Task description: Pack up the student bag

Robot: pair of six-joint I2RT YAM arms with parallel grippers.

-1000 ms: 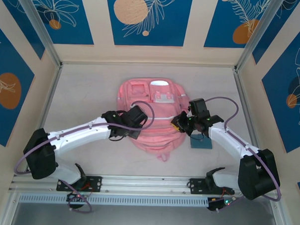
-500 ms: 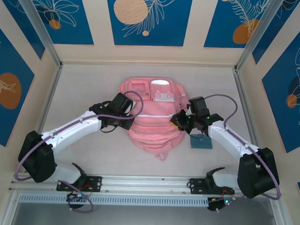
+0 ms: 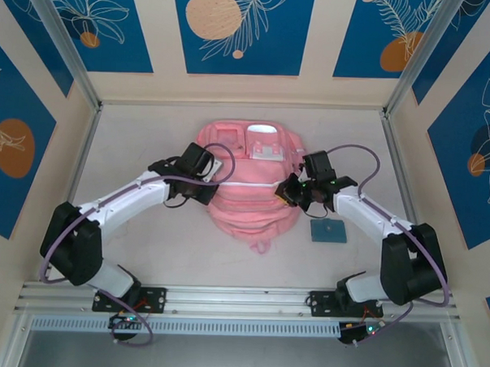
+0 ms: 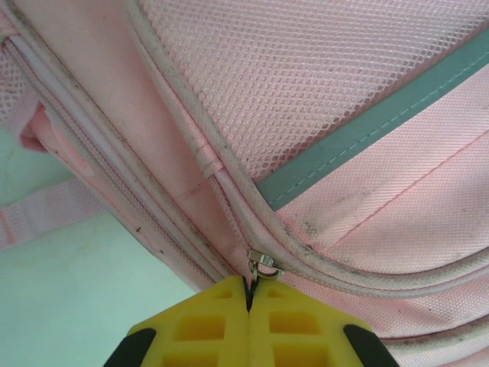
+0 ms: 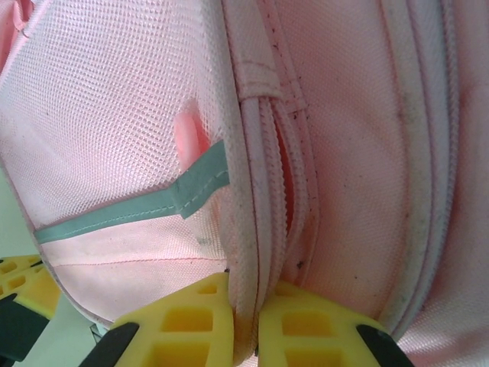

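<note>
fabric of the student bag (image 3: 248,196) runs out of both wrist views, so only part of its outline shows there; from above it lies flat mid-table between the two arms, front pockets up, its sides partly covered by the wrists. the left gripper (image 4: 250,300) has its yellow pads (image 4: 199,329) pressed together on the zipper pull (image 4: 263,265) — the tab's end is hidden between them. the right gripper (image 5: 244,298) is pinched narrow on a piped seam of the bag, beside a slightly parted opening too narrow to see into. a grey-green strip (image 5: 145,205) crosses the mesh pocket (image 4: 321,69). the white patch (image 3: 266,154) on the front pocket is too small to read. a small teal case (image 3: 327,230) lies on the table (image 3: 150,131) just right of the bag, apart from it
</note>
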